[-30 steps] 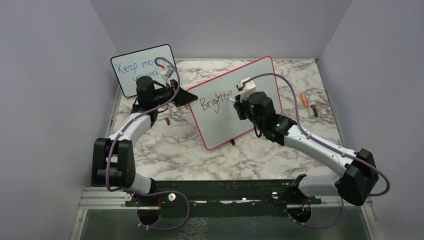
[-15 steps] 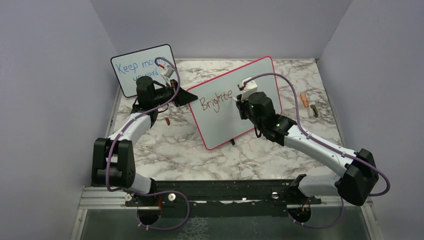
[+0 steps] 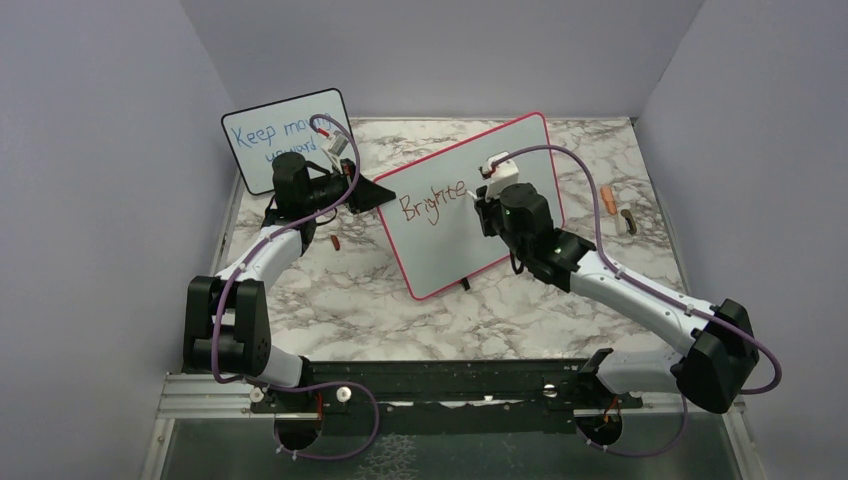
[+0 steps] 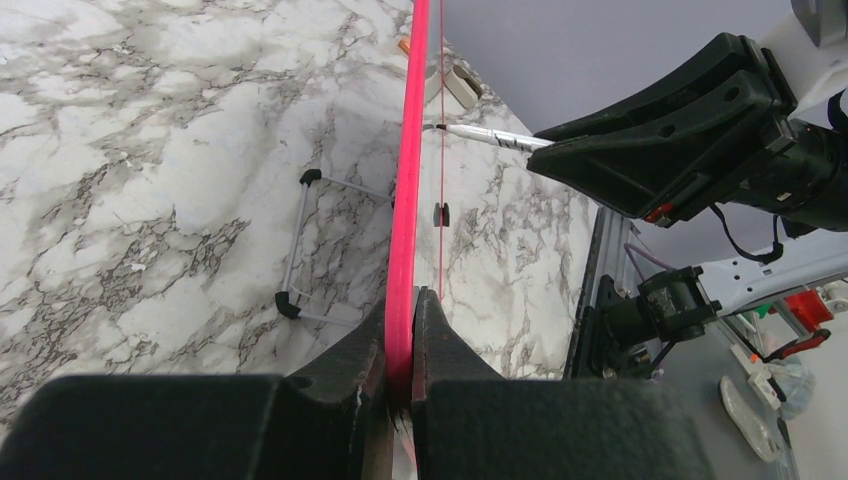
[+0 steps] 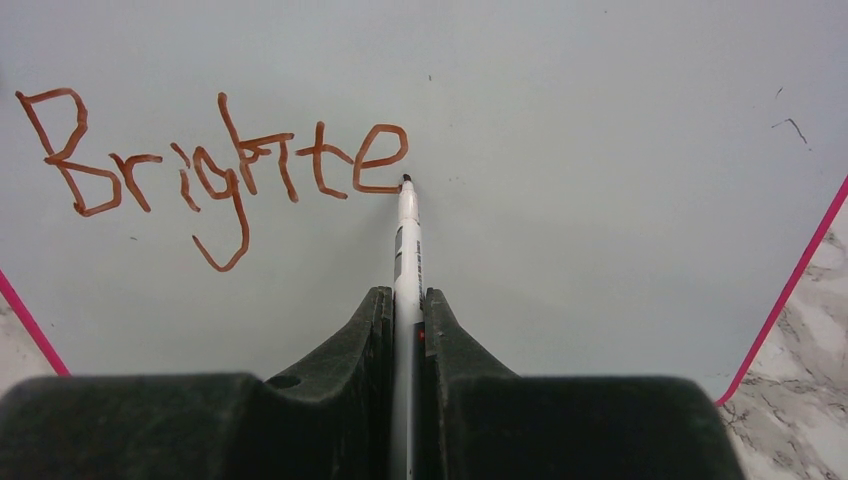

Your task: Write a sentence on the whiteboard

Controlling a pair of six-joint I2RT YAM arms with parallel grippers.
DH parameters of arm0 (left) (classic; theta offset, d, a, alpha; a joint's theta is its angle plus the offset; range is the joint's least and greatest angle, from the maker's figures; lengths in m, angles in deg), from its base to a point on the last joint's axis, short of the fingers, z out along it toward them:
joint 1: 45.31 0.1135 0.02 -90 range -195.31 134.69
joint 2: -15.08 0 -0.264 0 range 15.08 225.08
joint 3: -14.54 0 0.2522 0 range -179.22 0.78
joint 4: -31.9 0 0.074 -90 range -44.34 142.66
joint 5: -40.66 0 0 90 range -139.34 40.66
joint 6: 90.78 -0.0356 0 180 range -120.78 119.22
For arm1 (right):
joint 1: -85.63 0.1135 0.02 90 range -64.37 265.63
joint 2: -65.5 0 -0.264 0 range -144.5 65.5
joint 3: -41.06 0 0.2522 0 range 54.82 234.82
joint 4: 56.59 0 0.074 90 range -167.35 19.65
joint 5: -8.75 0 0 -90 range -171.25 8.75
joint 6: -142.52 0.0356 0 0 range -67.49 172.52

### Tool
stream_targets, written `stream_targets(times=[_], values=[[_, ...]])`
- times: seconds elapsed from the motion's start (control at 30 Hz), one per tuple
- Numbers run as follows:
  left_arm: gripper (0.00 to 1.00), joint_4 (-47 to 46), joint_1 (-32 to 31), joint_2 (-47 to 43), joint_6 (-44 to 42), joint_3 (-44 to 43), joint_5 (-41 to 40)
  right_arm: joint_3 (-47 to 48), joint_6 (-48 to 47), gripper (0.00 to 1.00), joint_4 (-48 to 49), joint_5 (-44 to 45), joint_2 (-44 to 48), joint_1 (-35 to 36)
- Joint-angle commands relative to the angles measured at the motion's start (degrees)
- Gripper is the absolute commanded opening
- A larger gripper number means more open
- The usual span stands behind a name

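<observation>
The whiteboard [image 3: 450, 255], pink-framed, stands tilted mid-table. On it the sentence [image 3: 432, 200] reads "Brighte" in reddish-brown letters [image 5: 215, 165]. My right gripper [image 5: 405, 298] is shut on a white marker [image 5: 407, 240], whose tip touches the board just right of the last "e". From above, that right gripper [image 3: 483, 200] sits at the board's face, right of the writing. My left gripper [image 4: 401, 298] is shut on the whiteboard's pink edge [image 4: 410, 150], at the board's left side [image 3: 376, 193]. The left wrist view shows the marker [image 4: 490, 137] meeting the board edge-on.
A smaller black-framed board [image 3: 250, 135] with blue writing stands at the back left, partly behind the left arm. A small reddish cap [image 3: 336, 242] lies near the left arm. An orange item [image 3: 607, 200] and a small dark item [image 3: 627, 220] lie at the right. A wire stand [image 4: 300, 240] props the board.
My right gripper has slid a little to the right along the board with the marker, and the final "e" now shows in full. The left arm has not moved.
</observation>
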State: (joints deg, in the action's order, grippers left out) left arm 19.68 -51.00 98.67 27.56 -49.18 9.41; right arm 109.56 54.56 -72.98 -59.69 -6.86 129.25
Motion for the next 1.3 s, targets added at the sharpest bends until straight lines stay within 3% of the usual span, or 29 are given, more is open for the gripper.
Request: stream_targets(times=[0.0,0.67,1.27], values=[[0.00,5.45,-0.99,2.37,-4.70,0.90,-2.05,1.64,-0.51,0.01,3.93,0.24,0.89,-0.84],[0.00,5.59,-0.99,2.63,-4.87,0.82,-1.90,3.37,-1.25,0.01,5.54,-1.26,-2.33,-1.58],[0.00,5.67,-1.04,2.63,-4.87,0.74,-1.96,-0.58,1.24,0.01,-1.99,-0.08,0.08,-1.69]])
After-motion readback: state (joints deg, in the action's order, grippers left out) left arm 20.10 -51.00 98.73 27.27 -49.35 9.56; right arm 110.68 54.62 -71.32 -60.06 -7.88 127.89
